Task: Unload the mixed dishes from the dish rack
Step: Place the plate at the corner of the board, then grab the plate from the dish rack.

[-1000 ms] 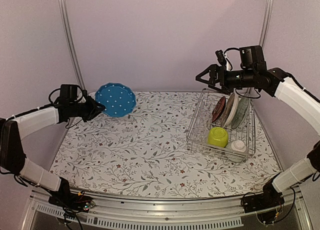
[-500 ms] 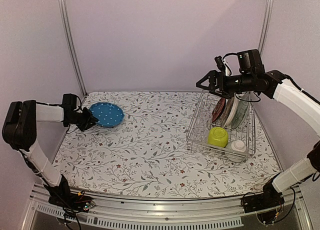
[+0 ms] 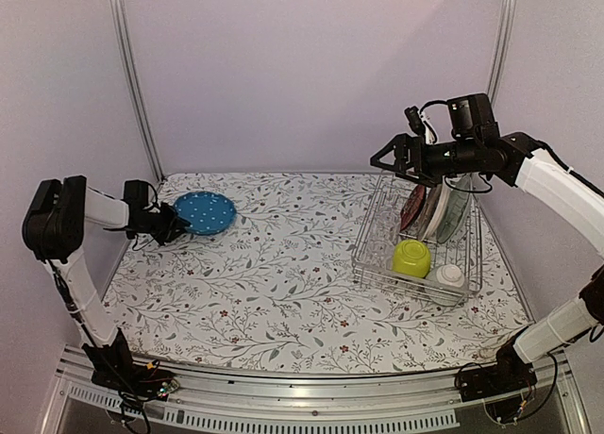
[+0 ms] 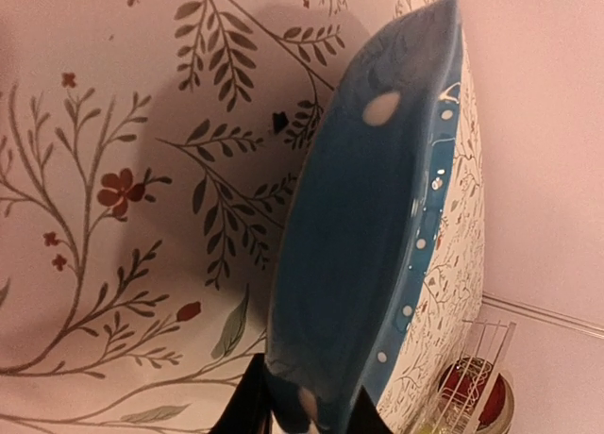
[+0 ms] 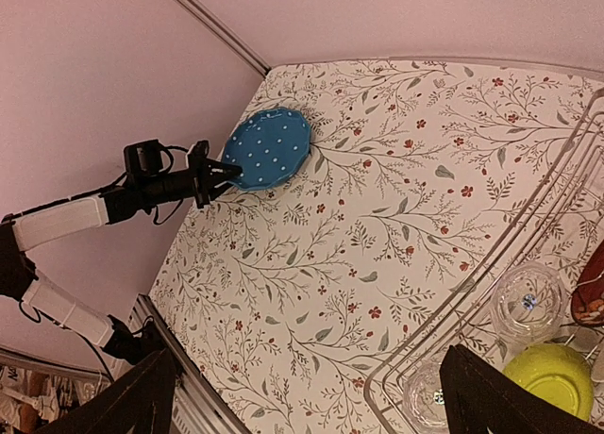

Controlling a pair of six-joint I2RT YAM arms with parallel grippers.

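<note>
The left gripper point(image 3: 168, 225), clamped on the rim of the blue white-dotted ceramic plate point(image 3: 205, 212), holds it low at the far left. This looks like the placing step, and release comes next. The right gripper point(image 3: 377, 157) hovers with its fingers apart above the silver wire dish rack point(image 3: 370, 228).

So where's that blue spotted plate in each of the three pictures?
Top external: the blue spotted plate is at the far left, near the back of the table.
Left wrist: it fills the middle, seen almost edge-on.
Right wrist: it is small, at the upper left.
Shared landmark: the dish rack, on the right in every view.
</note>
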